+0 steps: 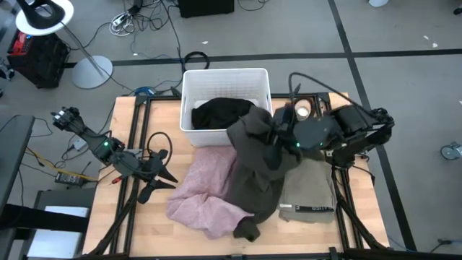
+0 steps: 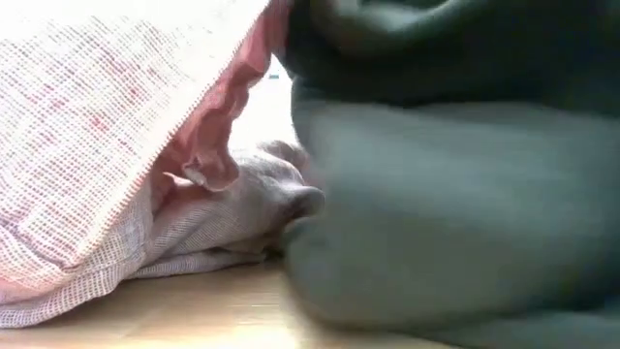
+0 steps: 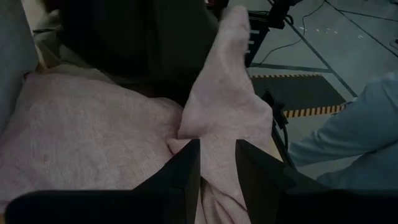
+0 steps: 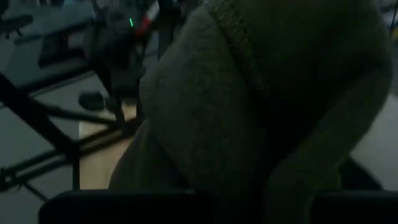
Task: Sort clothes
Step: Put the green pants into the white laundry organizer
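Observation:
An olive-brown garment [image 1: 256, 170] hangs from my right gripper [image 1: 283, 137] above the table's middle and fills the right wrist view [image 4: 249, 112]. A pale pink garment [image 1: 206, 189] lies spread on the table to its left, partly under it. My left gripper [image 1: 164, 173] is at the pink garment's left edge, part open and empty. A black garment [image 1: 220, 112] lies in the white bin [image 1: 189, 101]. A folded grey-beige garment [image 1: 309, 193] rests flat on the table at the right. My left gripper is above the table and holds no part of the pink garment [image 3: 219, 149]. It comes from the table's left, slanting down. The pink garment lies slack on the table. My right gripper is shut on the olive-brown garment's upper part [image 1: 271, 130], but the cloth drapes over the fingers and hides the contact. The garment hangs below the gripper, and its lower end [image 1: 247, 227] lies on the table and on the pink garment.
The bin stands at the table's far edge, middle. Bare wood shows at the near left [image 1: 137, 224] and near right corners. Cables and a lamp stand [image 1: 90, 68] lie on the floor beyond the table.

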`<act>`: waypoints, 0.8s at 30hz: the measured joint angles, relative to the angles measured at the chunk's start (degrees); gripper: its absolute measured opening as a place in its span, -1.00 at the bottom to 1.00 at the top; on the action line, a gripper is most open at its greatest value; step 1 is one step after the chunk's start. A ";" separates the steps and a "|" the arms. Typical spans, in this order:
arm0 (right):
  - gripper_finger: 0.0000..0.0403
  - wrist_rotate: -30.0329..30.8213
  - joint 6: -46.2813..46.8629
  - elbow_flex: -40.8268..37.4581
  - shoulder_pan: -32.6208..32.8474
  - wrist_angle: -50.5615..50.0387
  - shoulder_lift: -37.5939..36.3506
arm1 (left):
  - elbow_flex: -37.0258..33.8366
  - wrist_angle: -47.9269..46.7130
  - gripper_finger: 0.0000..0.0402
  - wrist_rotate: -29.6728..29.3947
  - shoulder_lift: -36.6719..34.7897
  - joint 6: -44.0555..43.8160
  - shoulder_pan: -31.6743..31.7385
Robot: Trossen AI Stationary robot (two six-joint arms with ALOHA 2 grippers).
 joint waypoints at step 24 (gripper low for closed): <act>-0.83 -3.08 -29.58 5.31 -13.59 44.05 2.15 | 0.00 0.86 -0.47 -5.18 -0.02 -0.19 0.02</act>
